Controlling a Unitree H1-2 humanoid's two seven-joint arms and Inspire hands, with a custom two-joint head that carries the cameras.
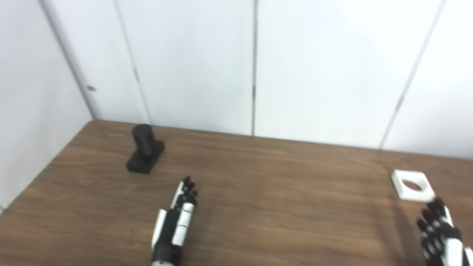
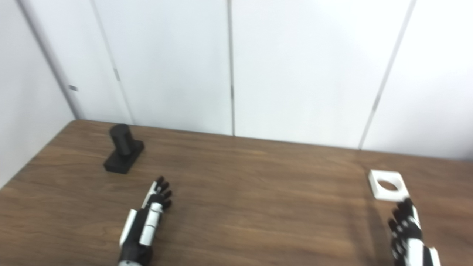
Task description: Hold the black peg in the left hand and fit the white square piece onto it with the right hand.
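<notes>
Pretty much nothing done yet here: the black cylindrical peg on its square black base point(image 1: 145, 154) stands upright at the far left of the brown wood-grain surface point(image 1: 277, 192), untouched. The left hand point(image 1: 176, 221) sits well short of it, fingers straight and holding nothing. The flat white square piece with a round hole point(image 1: 412, 185) lies far right, the right hand point(image 1: 439, 231) just short of it, fingers spread, empty. Both grabs and the fitting still left

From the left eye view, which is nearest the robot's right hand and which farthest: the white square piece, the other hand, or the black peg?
1. White square piece, just beyond the right hand.
2. Left hand, toward table centre.
3. Black peg, far left.
</notes>
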